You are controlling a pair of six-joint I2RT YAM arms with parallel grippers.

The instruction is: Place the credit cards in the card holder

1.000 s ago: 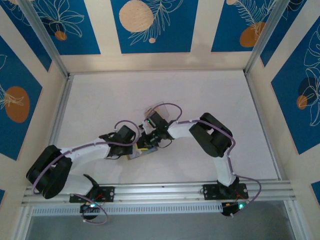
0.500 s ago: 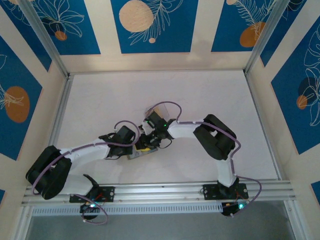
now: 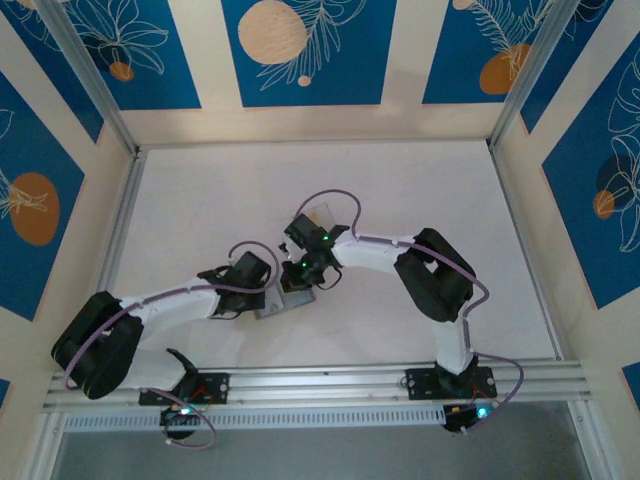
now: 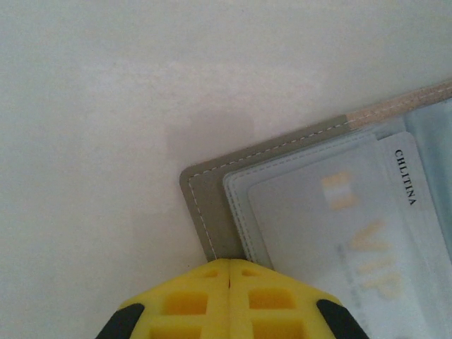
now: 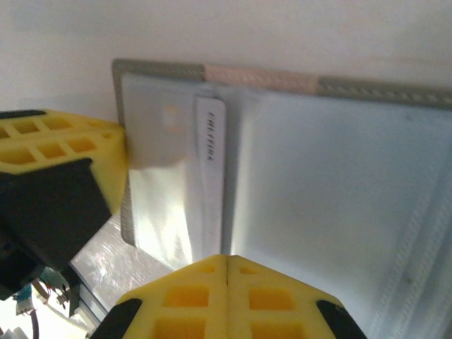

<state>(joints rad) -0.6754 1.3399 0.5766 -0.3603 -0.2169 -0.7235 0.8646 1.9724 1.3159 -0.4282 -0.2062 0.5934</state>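
- Left wrist view: the card holder (image 4: pixel 203 206) lies open and flat on the white desk (image 4: pixel 106 106), with its grey stitched corner just ahead of the left end effector (image 4: pixel 229 272).
- That end effector has its yellow fingers pressed together with nothing between them. Its tip sits at the near edge of the holder's corner, and I cannot tell whether it is pressing down or only touching.
- A pale card (image 4: pixel 332 240) with faint gold lettering lies against the pale-blue pocket. I cannot tell whether it is fully tucked in.
- In the right wrist view, the right end effector (image 5: pixel 227 265) is also closed and empty, poised over the open inner face of the holder.
- Handling, as a judgement: the card is probably light, thin, stiff and slick. Lying flat, it gives the fingers little to pinch, so it is best taken by a free short edge or nudged along its face into the slot.
- The holder looks soft and light, so it is likely to slide or fold up if pushed. The border at a corner is the sensible place to pin it, away from the pocket mouth.
- The main risk is the card skating out when pressure comes off.
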